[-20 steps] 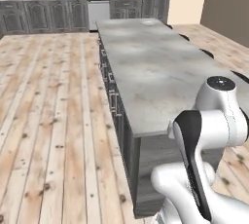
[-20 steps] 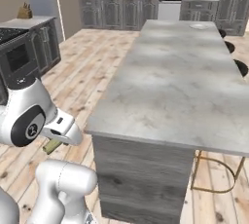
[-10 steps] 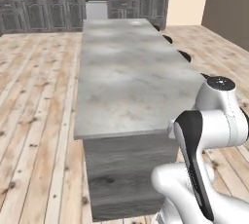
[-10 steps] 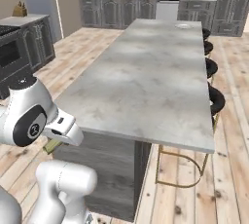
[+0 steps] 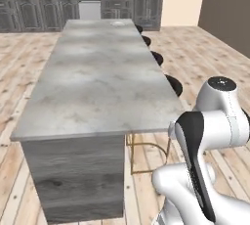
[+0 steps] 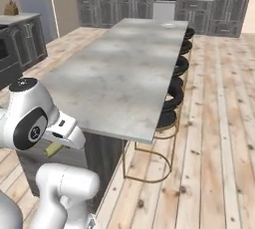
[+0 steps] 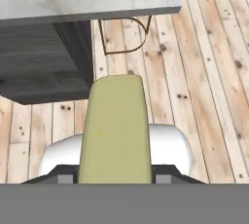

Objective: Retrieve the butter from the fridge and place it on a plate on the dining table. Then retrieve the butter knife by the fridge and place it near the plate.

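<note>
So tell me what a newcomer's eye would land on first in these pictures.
First the long marbled dining table, running from the near foreground toward the far grey cabinets, with black stools lined along its right side. Next, the pale yellowish butter sticking out of the claw in the hand view, held low over the wood floor beside the table's near end. A small white plate sits at the table's far end.

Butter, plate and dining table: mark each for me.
butter [image 7: 115, 130], hand view, middle of its top face
plate [image 5: 117, 23], left base view, its centre, far end of the table
dining table [image 6: 114, 73], right base view, bare marbled top
</note>
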